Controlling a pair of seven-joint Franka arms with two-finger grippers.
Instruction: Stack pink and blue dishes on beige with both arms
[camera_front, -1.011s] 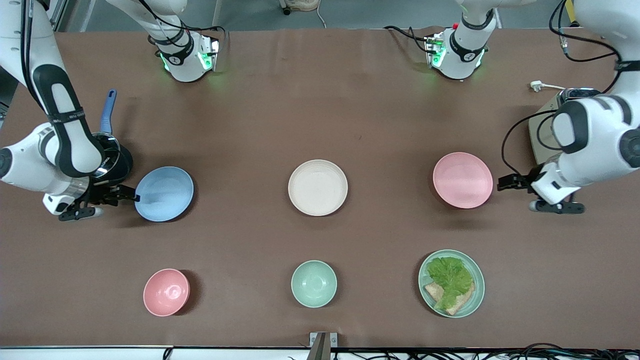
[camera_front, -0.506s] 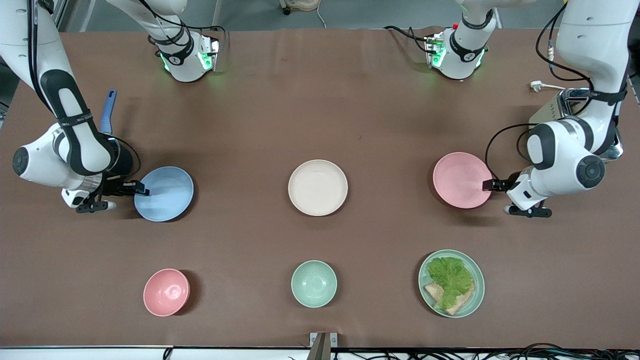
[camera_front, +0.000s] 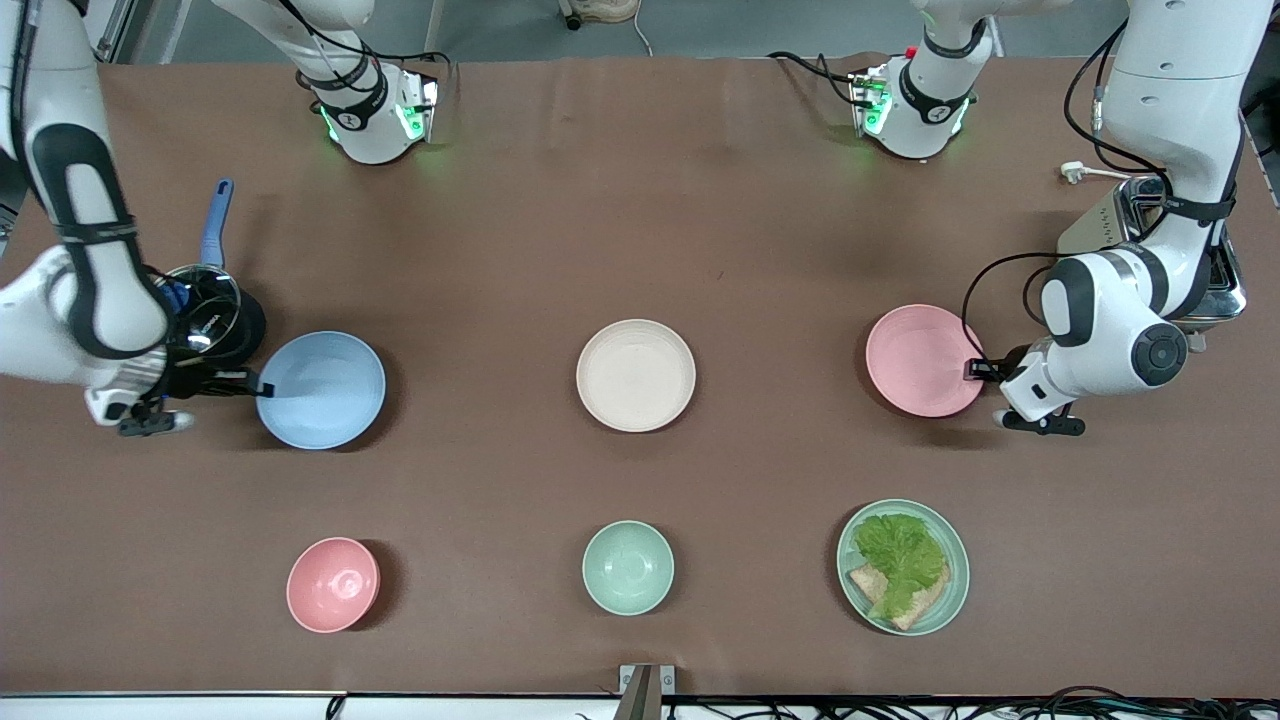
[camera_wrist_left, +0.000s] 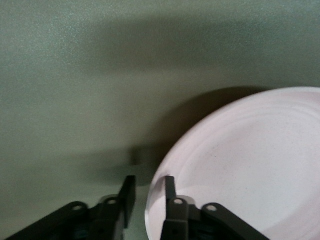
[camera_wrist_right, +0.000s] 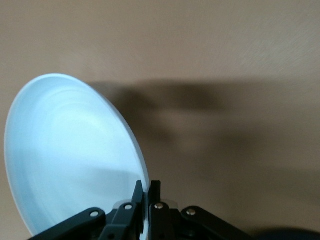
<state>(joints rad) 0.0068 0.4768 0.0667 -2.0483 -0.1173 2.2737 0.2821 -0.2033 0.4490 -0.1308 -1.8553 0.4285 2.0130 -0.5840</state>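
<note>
The light blue plate sits toward the right arm's end of the table. My right gripper is shut on the rim of the blue plate, which is pinched between the fingers of the right gripper. The pale pink plate lies toward the left arm's end. My left gripper is open at its edge. In the left wrist view the left gripper has one finger inside the pink plate and one outside. The beige plate rests bare at the table's middle.
A small pink bowl, a pale green bowl and a green plate with lettuce and bread line the table's near part. A black pot with a blue handle is beside the right gripper. A metal toaster stands beside the left arm.
The left gripper slid in until its fingers straddle the pink plate's rim. The right gripper closed on the blue plate's rim, and that plate shifted slightly toward the right arm's end.
</note>
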